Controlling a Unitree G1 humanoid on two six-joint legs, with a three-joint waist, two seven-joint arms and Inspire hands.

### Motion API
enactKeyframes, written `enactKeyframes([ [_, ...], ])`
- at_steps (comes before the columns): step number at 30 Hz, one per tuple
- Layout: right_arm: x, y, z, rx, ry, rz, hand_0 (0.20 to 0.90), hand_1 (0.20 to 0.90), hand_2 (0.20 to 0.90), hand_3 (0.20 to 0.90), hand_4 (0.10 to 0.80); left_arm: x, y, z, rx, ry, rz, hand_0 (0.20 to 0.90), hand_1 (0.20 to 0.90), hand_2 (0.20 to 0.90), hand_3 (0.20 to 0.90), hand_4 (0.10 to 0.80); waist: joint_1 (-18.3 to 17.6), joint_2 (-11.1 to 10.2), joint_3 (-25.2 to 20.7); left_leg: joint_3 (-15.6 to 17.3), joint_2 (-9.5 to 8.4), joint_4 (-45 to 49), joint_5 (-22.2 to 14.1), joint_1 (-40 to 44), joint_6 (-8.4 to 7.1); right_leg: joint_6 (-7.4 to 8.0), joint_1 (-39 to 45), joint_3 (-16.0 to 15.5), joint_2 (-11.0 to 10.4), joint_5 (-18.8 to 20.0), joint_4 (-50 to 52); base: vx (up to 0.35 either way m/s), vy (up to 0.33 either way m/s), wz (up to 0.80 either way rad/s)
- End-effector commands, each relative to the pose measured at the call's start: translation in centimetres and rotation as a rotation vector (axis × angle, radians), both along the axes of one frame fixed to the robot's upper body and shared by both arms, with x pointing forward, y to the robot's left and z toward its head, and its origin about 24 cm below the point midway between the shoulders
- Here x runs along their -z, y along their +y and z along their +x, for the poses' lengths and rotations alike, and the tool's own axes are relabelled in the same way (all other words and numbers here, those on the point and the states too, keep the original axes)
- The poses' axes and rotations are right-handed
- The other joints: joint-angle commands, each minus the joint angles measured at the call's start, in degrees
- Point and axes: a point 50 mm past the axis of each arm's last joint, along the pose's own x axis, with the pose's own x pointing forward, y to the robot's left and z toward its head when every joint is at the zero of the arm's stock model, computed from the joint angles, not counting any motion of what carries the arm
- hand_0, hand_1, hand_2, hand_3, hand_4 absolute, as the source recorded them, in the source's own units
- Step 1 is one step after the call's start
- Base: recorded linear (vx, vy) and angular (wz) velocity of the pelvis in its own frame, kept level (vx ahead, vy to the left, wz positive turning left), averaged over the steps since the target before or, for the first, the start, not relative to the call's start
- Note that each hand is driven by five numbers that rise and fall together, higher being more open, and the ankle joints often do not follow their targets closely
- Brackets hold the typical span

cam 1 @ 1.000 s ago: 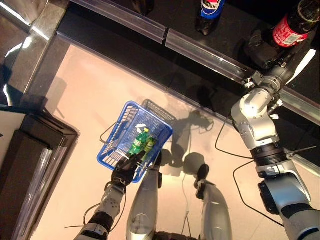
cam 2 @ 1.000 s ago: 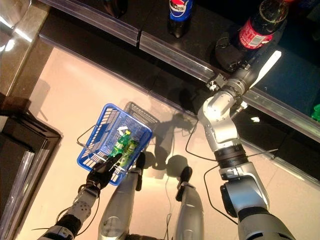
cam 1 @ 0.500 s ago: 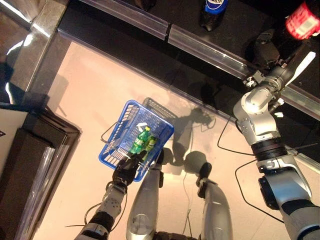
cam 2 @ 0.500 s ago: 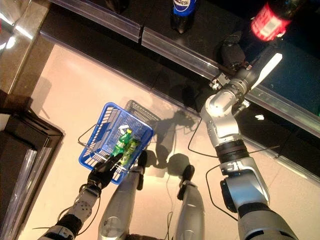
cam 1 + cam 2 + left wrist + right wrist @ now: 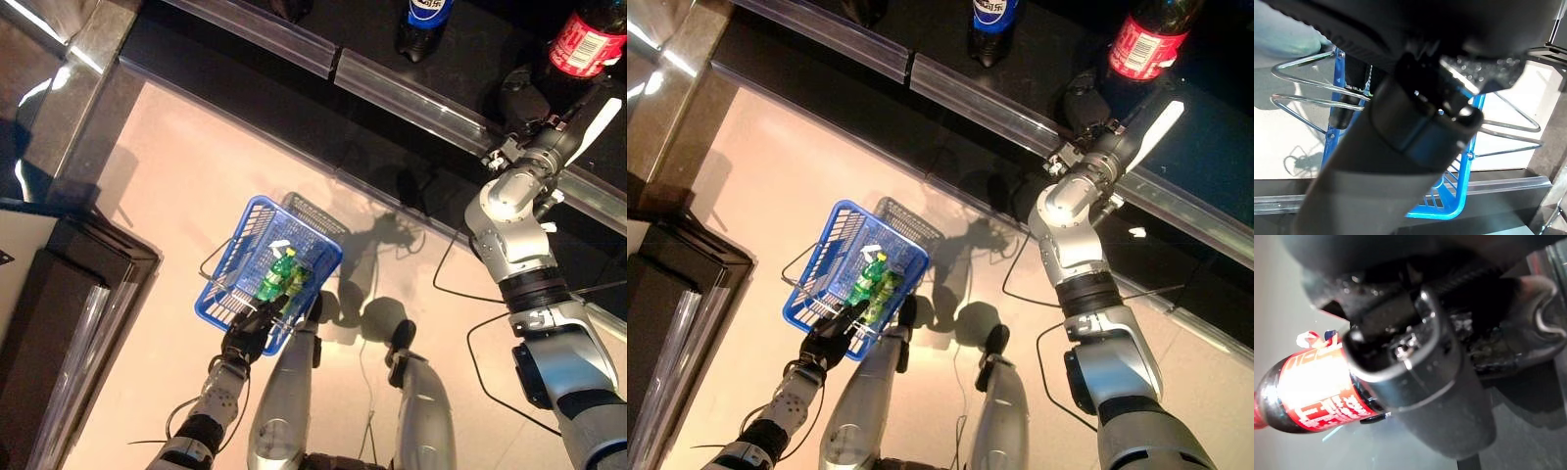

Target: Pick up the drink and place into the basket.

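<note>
A cola bottle [image 5: 580,44] with a red label stands out over the dark shelf at the top right. My right hand [image 5: 524,93] is shut on its lower part. In the right wrist view the bottle [image 5: 1308,391] shows just past my thumb [image 5: 1440,382]. A blue basket [image 5: 225,257] hangs over the floor at lower centre with green bottles [image 5: 277,277] lying in it. My left hand [image 5: 250,333] is shut on its wire handle at the near rim. In the left wrist view the basket's blue wall [image 5: 1464,181] and wire handles show past that hand.
A blue-labelled bottle [image 5: 423,18] stands on the shelf to the left of the cola. A clear rail [image 5: 392,83] runs along the shelf's front edge. A dark cabinet [image 5: 59,323] stands at the lower left. Pale floor lies between shelf and basket.
The cola bottle stayed at the shelf, while my right hand shut and came down a little. The basket and my left hand stayed put.
</note>
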Motion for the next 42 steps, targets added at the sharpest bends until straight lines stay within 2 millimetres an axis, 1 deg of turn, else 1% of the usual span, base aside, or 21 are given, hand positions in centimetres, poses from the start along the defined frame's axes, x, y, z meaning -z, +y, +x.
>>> enactKeyframes([
  [1,-10.1,0.2,-5.9,-0.040,-0.545,-0.196,0.300,0.300,0.300,0.200,0.100,0.3,0.9,-2.7,0.019,-0.107,0.004,0.300,0.300,0.300,0.200,0.100,-0.92,0.94,-1.15,-1.48,-0.57,-1.55,1.25,2.15,0.52,-2.77,0.76,-0.15,-0.14,0.83,2.20,-0.060,0.021,0.01],
  [2,-10.0,0.6,-6.3,-0.061,-0.557,-0.221,0.300,0.300,0.300,0.200,0.100,0.0,0.9,-2.6,0.024,-0.129,0.007,0.300,0.300,0.300,0.200,0.100,-1.25,0.89,-1.15,-1.28,-0.51,-1.52,1.21,2.49,0.50,-2.78,1.03,-0.04,-0.23,0.78,2.21,-0.066,0.026,0.00],
  [5,-9.5,2.0,-7.6,-0.101,-0.573,-0.369,0.300,0.300,0.300,0.200,0.100,-1.0,1.0,-2.2,0.011,-0.217,-0.005,0.300,0.300,0.300,0.200,0.100,-2.23,0.71,-1.15,-0.84,-0.46,-1.56,1.25,3.47,0.31,-2.78,1.83,0.47,-0.18,0.75,2.17,-0.056,0.034,-0.02],
  [7,-8.7,3.2,-8.6,-0.161,-0.579,-0.450,0.300,0.300,0.300,0.200,0.100,-2.6,1.1,-1.4,-0.017,-0.306,-0.032,0.300,0.300,0.300,0.200,0.100,-3.08,0.59,-1.15,-0.65,-0.26,-2.00,1.39,5.12,0.08,-2.80,3.21,0.95,-0.04,0.71,1.91,-0.017,0.038,-0.04],
  [9,-8.0,3.6,-9.2,-0.231,-0.579,-0.487,0.300,0.300,0.300,0.200,0.100,-3.9,1.1,-1.1,-0.009,-0.393,-0.040,0.300,0.300,0.300,0.200,0.100,-3.53,0.52,-1.15,-0.45,-0.04,-2.82,1.79,6.53,-0.05,-2.79,4.45,1.05,0.11,1.13,1.13,-0.027,0.012,-0.13],
  [10,-7.9,3.7,-9.3,-0.249,-0.577,-0.490,0.300,0.300,0.300,0.200,0.100,-4.1,1.1,-1.1,-0.007,-0.406,-0.041,0.300,0.300,0.300,0.200,0.100,-3.57,0.52,-1.15,-0.40,0.01,-3.02,1.87,6.86,-0.07,-2.78,4.76,1.04,0.16,1.22,0.93,-0.029,0.000,-0.11],
  [13,-6.4,4.7,-10.0,-0.416,-0.565,-0.490,0.300,0.300,0.300,0.200,0.100,-5.5,1.1,-1.1,0.019,-0.512,-0.037,0.300,0.300,0.300,0.200,0.100,-3.85,0.03,-1.16,0.00,0.22,-3.95,1.57,9.72,-0.36,-2.88,7.93,0.87,0.31,0.66,-0.07,-0.014,-0.019,-0.05],
  [14,-6.3,4.7,-10.1,-0.422,-0.564,-0.490,0.300,0.300,0.300,0.200,0.100,-5.5,1.1,-1.1,0.019,-0.514,-0.038,0.300,0.300,0.300,0.200,0.100,-3.81,0.08,-1.30,0.00,0.31,-4.32,1.95,9.77,-0.35,-2.94,8.04,0.79,0.44,1.06,-0.50,-0.019,-0.016,-0.04],
  [19,-4.7,6.4,-10.9,-0.600,-0.539,-0.497,0.300,0.300,0.300,0.200,0.100,-6.7,1.1,-1.4,0.049,-0.596,-0.053,0.300,0.300,0.300,0.200,0.100,-3.64,-0.17,-2.98,0.03,0.48,-5.78,2.06,12.13,-0.67,-3.19,11.05,0.37,0.83,0.86,-1.96,0.010,-0.020,0.02],
  [21,-4.1,7.3,-11.3,-0.712,-0.526,-0.482,0.300,0.300,0.300,0.200,0.100,-7.9,0.9,-1.4,0.076,-0.654,-0.058,0.300,0.300,0.300,0.200,0.100,-3.34,-0.36,-3.74,0.04,0.57,-6.49,2.14,13.42,-0.80,-3.22,12.80,0.00,0.85,0.82,-2.86,0.008,-0.015,0.00],
  [24,-3.2,8.6,-11.2,-0.836,-0.479,-0.485,0.300,0.300,0.300,0.200,0.100,-9.3,0.5,-1.4,0.125,-0.714,-0.063,0.300,0.300,0.300,0.200,0.100,-2.62,-0.69,-4.81,-0.24,0.54,-7.25,2.21,14.70,-1.00,-3.25,14.57,-0.55,0.96,0.74,-3.86,0.023,-0.044,0.08],
  [26,-2.5,9.6,-10.9,-0.929,-0.435,-0.459,0.300,0.300,0.300,0.200,0.100,-10.4,-0.1,-1.3,0.171,-0.750,-0.059,0.300,0.300,0.300,0.200,0.100,-1.83,-0.93,-5.47,-0.59,0.68,-7.50,2.28,15.52,-1.14,-3.31,15.97,-1.22,0.95,0.61,-4.27,0.038,-0.055,0.10],
  [29,-1.3,10.7,-10.8,-1.024,-0.386,-0.407,0.300,0.300,0.300,0.200,0.100,-11.8,-1.0,-1.4,0.244,-0.792,-0.080,0.300,0.300,0.300,0.200,0.100,-0.69,-1.22,-6.30,-1.21,0.83,-8.14,2.43,16.85,-1.25,-3.44,18.29,-2.25,1.15,0.25,-4.93,0.044,-0.060,0.15],
  [33,-0.2,11.8,-10.7,-1.087,-0.342,-0.355,0.300,0.300,0.300,0.200,0.100,-13.0,-2.1,-1.5,0.307,-0.839,-0.081,0.300,0.300,0.300,0.200,0.100,0.26,-1.18,-6.66,-1.94,0.71,-8.68,2.83,17.79,-1.25,-3.61,19.96,-3.25,1.36,-0.03,-5.07,0.019,-0.034,0.16],
  [35,0.8,13.1,-10.5,-1.146,-0.305,-0.307,0.300,0.300,0.300,0.200,0.100,-14.4,-3.0,-1.5,0.362,-0.894,-0.105,0.300,0.300,0.300,0.200,0.100,1.30,-0.95,-6.77,-2.87,0.43,-8.87,3.08,18.26,-1.26,-3.71,20.96,-4.19,1.35,-0.45,-4.69,0.014,-0.023,0.17],
  [37,1.1,13.6,-10.4,-1.161,-0.289,-0.284,0.300,0.300,0.300,0.200,0.100,-15.0,-3.4,-1.5,0.392,-0.922,-0.113,0.300,0.300,0.300,0.200,0.100,1.77,-0.80,-6.74,-3.35,0.29,-9.14,3.27,18.51,-1.31,-3.76,21.40,-4.72,1.31,-0.62,-4.58,0.005,-0.007,0.30],
  [41,2.2,15.0,-9.9,-1.196,-0.243,-0.195,0.300,0.300,0.300,0.200,0.100,-17.1,-4.8,-1.9,0.508,-1.013,-0.168,0.300,0.300,0.300,0.200,0.100,3.38,-0.32,-6.57,-5.02,-0.30,-9.82,3.97,18.85,-1.27,-3.79,22.31,-6.12,1.30,-1.02,-4.25,-0.007,-0.011,0.23],
  [42,2.2,15.2,-9.9,-1.201,-0.236,-0.186,0.300,0.300,0.300,0.200,0.100,-17.3,-4.9,-1.9,0.519,-1.023,-0.170,0.300,0.300,0.300,0.200,0.100,3.48,-0.28,-6.52,-5.20,-0.37,-9.94,4.07,18.89,-1.26,-3.78,22.41,-6.28,1.28,-1.04,-4.25,-0.020,-0.004,0.21],
])
